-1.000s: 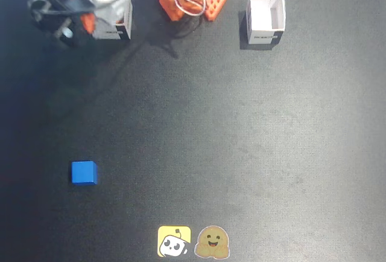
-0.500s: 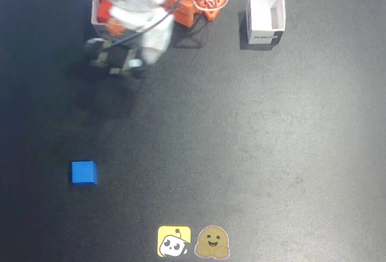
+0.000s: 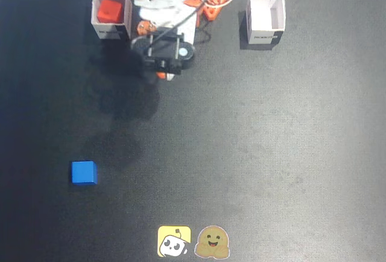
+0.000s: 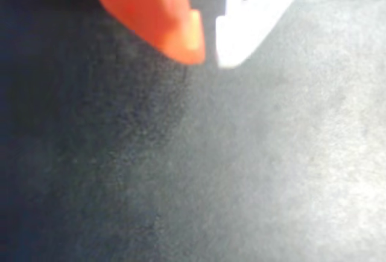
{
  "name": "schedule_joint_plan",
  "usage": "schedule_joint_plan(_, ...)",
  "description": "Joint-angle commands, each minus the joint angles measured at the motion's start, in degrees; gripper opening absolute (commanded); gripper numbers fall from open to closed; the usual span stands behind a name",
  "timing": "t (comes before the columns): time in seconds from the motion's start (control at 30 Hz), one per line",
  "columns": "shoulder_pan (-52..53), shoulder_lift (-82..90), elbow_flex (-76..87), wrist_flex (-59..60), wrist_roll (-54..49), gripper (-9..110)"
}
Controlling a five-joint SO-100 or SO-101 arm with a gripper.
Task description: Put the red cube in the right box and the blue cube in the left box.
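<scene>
Near the left edge of the dark worktop (image 3: 271, 153), toward the front in the fixed view: the blue cube (image 3: 84, 172), flat on one face, well apart from everything else. At the back left, a white open box (image 3: 110, 30) with the red cube (image 3: 110, 10) already inside. Just right of that box, the arm with its gripper (image 3: 163, 73) pointing down over bare mat. Further right along the back edge, a second white box (image 3: 266, 17), empty. At the front edge, two stickers (image 3: 193, 241).

Probably light, rigid and not fragile, that blue cube; matte faces likely to give decent grip. Best taken across two opposite flat sides, jaws square to them, low enough not to tip it.

Seen only in the wrist view: the orange finger (image 4: 163, 14) and white finger (image 4: 253, 20) nearly together, a narrow gap between the tips, nothing held, only mat beneath. Seen only in the fixed view: both cubes and both boxes.
</scene>
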Motion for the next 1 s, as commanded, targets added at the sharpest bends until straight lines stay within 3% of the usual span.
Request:
schedule_joint_plan(0.0,-0.09,-3.52,-4.22,-2.11,-1.14,0)
schedule_joint_plan(0.43,8.96,-34.54,-23.29,-10.46,-9.4,0)
schedule_joint_plan(0.97,16.96,-62.58,-45.18,-15.03,-11.51,1)
